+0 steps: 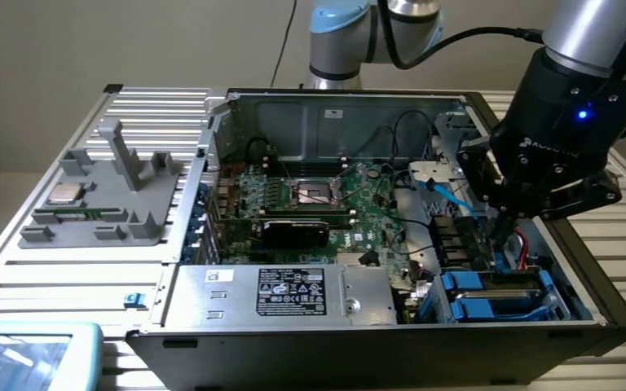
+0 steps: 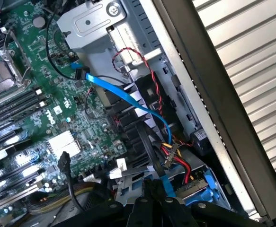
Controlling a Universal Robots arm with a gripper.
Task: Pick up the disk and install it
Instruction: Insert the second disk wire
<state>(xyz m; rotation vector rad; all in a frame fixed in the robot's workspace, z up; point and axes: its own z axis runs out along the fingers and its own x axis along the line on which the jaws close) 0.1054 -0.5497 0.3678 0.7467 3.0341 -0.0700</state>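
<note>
I see the disk [image 1: 495, 295] sitting in its blue frame down in the drive bay, at the near corner of the open case [image 1: 606, 305] on the exterior view's right. In the wrist view the blue frame [image 2: 201, 188] shows just beyond the fingertips, with a bundle of red, yellow and black wires [image 2: 175, 158] plugged in beside it. My end effector [image 1: 500, 221] hangs inside the case right above that bay, and its fingers [image 2: 147, 208] are drawn together with nothing between them. A blue cable [image 2: 128, 97] runs from the motherboard [image 1: 324, 199] toward the bay, passing close by the fingertips. The grey power supply [image 1: 280, 295] with its black label fills the near side of the case. Off to the exterior view's left, a grey fixture [image 1: 101, 191] rests on the slatted tabletop [image 1: 30, 281], carrying a small silver chip [image 1: 65, 193].
</note>
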